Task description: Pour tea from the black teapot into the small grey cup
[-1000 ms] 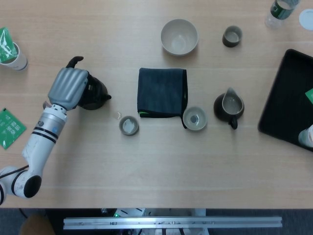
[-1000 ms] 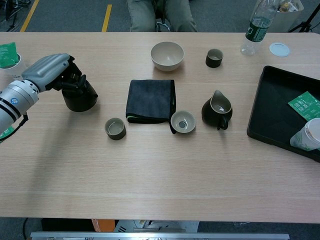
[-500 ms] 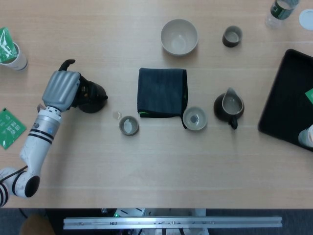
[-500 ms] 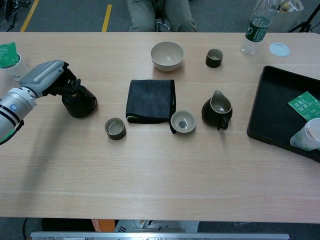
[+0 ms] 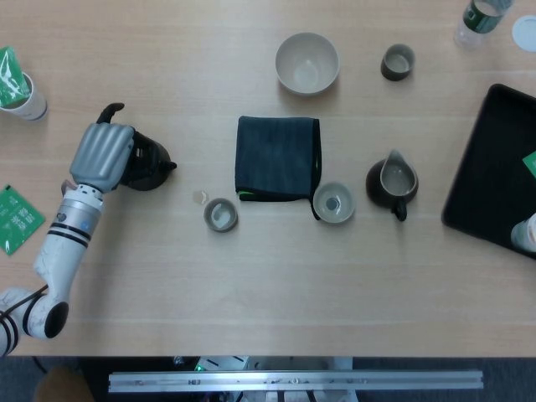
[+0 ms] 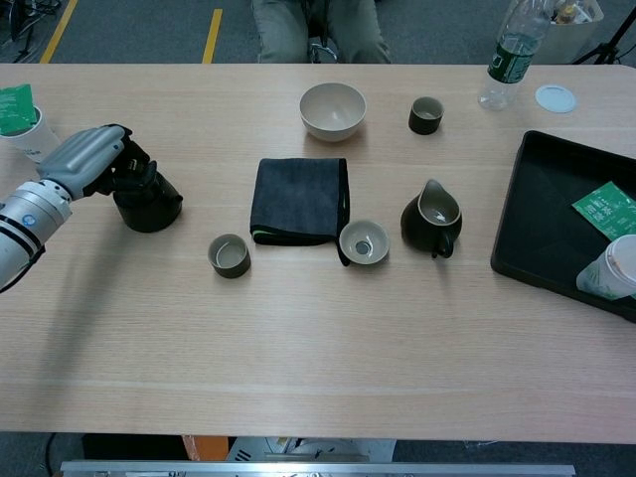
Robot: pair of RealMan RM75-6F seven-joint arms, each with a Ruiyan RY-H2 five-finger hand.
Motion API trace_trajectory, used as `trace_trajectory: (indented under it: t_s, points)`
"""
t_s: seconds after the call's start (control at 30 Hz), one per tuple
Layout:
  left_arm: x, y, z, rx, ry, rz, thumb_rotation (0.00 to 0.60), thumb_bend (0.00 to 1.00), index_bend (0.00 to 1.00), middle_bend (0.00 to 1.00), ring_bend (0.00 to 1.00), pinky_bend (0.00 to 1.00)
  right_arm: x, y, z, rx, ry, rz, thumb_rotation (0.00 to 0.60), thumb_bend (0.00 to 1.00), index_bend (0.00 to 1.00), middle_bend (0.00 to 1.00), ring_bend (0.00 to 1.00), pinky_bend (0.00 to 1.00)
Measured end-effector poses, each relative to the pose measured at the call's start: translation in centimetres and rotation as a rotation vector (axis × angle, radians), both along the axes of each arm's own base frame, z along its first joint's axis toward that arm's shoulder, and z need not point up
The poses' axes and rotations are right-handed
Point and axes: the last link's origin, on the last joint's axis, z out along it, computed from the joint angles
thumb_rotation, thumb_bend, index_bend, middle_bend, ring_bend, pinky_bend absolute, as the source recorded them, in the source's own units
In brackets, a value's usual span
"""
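Black teapot (image 5: pixel 149 166) gripped in left hand (image 5: pixel 102 157), well left of grey cup (image 5: pixel 221 215).

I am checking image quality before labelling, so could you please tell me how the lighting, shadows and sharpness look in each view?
Head view: even, diffuse light, short soft shadows, sharp; the black teapot shows little surface detail. Chest view: equally even, a broad faint shadow beneath the left robot hand, no glare on the table.

wooden table (image 5: pixel 268 276), teapot (image 5: pixel 149 165), cups (image 5: pixel 221 215), cloth (image 5: pixel 277 158)
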Motion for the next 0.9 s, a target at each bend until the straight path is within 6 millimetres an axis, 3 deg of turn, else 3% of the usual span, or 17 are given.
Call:
trace_trajectory:
  t_s: [0.17, 0.33, 0.43, 0.63, 0.73, 0.8, 0.87, 0.9]
  points:
    - [0.2, 0.0, 0.2, 0.008, 0.009, -0.015, 0.260, 0.55, 0.69, 0.82, 0.61, 0.13, 0.0, 0.0, 0.0, -0.001, 0.000, 0.001, 0.600, 0.11, 0.32, 0.35, 0.22, 0.29]
    - [0.4, -0.1, 0.4, 0.014, 0.022, -0.029, 0.147, 0.52, 0.56, 0.66, 0.43, 0.13, 0.0, 0.1, 0.1, -0.004, -0.002, -0.001, 0.600, 0.11, 0.32, 0.35, 0.22, 0.29]
    - [0.6, -0.2, 0.7, 0.015, 0.025, -0.039, 0.116, 0.51, 0.49, 0.56, 0.35, 0.13, -0.1, 0.1, 0.1, -0.006, -0.003, -0.001, 0.600, 0.11, 0.32, 0.35, 0.22, 0.29]
    - [1.4, -0.4, 1.7, 0.020, 0.020, -0.058, 0.112, 0.51, 0.45, 0.49, 0.32, 0.13, -0.1, 0.0, 0.1, -0.007, -0.004, 0.000, 0.600, 0.11, 0.32, 0.35, 0.22, 0.29]
    - [2.1, -0.5, 2.6, 0.039, 0.005, -0.075, 0.177, 0.51, 0.45, 0.48, 0.32, 0.13, -0.1, -0.1, 0.1, -0.004, -0.004, 0.000, 0.600, 0.11, 0.32, 0.35, 0.22, 0.29]
    - [2.6, -0.6, 3.3, 0.054, -0.007, -0.085, 0.300, 0.51, 0.44, 0.48, 0.32, 0.13, -0.1, -0.2, 0.0, -0.003, -0.004, 0.001, 0.600, 0.11, 0.32, 0.35, 0.22, 0.29]
    - [2.9, -0.8, 4.1, 0.065, -0.013, -0.092, 0.365, 0.51, 0.44, 0.48, 0.32, 0.13, -0.1, -0.3, -0.1, -0.001, -0.005, 0.002, 0.600, 0.11, 0.32, 0.35, 0.22, 0.29]
    - [3.1, -0.9, 4.6, 0.071, -0.016, -0.095, 0.425, 0.51, 0.43, 0.47, 0.32, 0.13, -0.1, -0.3, -0.1, 0.000, -0.005, 0.002, 0.600, 0.11, 0.32, 0.35, 0.22, 0.29]
